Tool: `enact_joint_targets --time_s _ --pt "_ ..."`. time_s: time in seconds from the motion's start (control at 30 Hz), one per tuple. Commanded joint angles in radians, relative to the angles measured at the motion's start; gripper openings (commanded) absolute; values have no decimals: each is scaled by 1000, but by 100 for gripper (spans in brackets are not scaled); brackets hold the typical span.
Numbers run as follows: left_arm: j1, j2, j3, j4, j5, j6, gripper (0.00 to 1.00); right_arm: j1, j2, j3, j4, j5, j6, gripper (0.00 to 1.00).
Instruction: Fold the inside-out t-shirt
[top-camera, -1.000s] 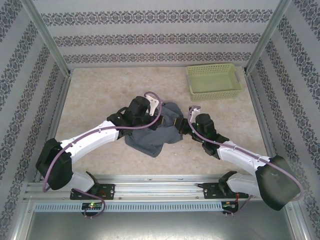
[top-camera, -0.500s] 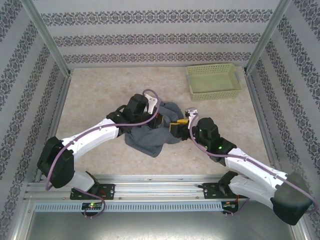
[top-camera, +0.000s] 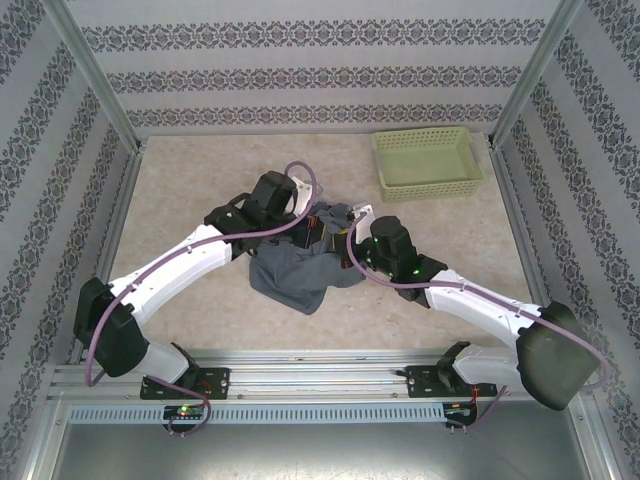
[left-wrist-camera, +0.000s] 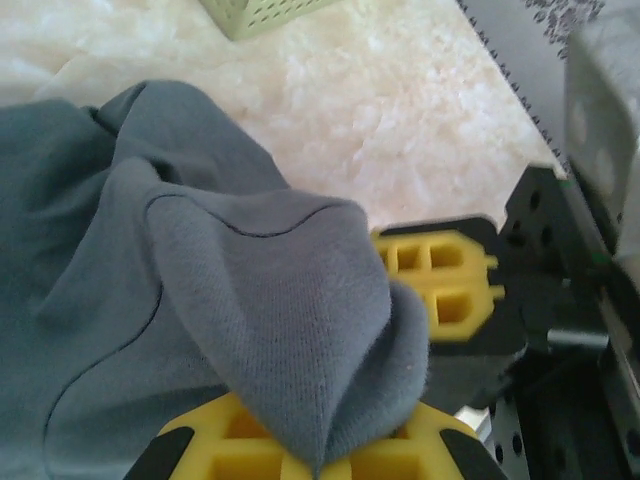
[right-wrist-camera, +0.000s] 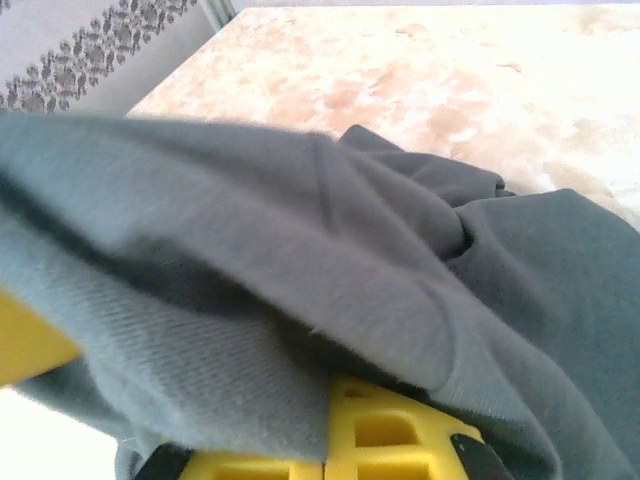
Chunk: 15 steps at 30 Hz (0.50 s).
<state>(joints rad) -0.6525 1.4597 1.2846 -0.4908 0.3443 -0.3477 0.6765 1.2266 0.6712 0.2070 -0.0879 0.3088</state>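
Left gripper (left-wrist-camera: 315, 455) jaws shut tight on fold of inside-out t-shirt (left-wrist-camera: 200, 300). Right gripper (right-wrist-camera: 325, 445) jaws shut on cloth too. Top view added more: shirt bunched mid-frame on table (top-camera: 190, 190), green basket (top-camera: 430, 186) at upper right.

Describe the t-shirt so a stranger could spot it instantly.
On the beige table, look at the middle. The t-shirt is the crumpled slate blue-grey heap there: soft cloth, unlike the rigid light green basket far right.

basket (left-wrist-camera: 262, 12) cropped at top, t-shirt (right-wrist-camera: 300, 250) draped over right end effector (right-wrist-camera: 325, 447)
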Motion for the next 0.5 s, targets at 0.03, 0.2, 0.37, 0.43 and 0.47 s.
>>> enact_joint_targets --time_s 0.03,0.2,0.37,0.43,0.47 --pt "8 -40 128 -300 -78 52 0 -1 9 32 -59 61 -45 0" --pt "8 -86 171 -428 -251 105 0 -4 -36 -8 -76 62 -42 0" --pt "10 -86 89 -342 -252 125 9 -2 -76 -13 -43 -46 4 0" --pt "10 -68 60 -306 -248 109 16 -3 -80 -6 -29 -93 31 0" --pt "10 -59 46 -295 -255 95 24 -1 -81 -2 -27 -102 45 0"
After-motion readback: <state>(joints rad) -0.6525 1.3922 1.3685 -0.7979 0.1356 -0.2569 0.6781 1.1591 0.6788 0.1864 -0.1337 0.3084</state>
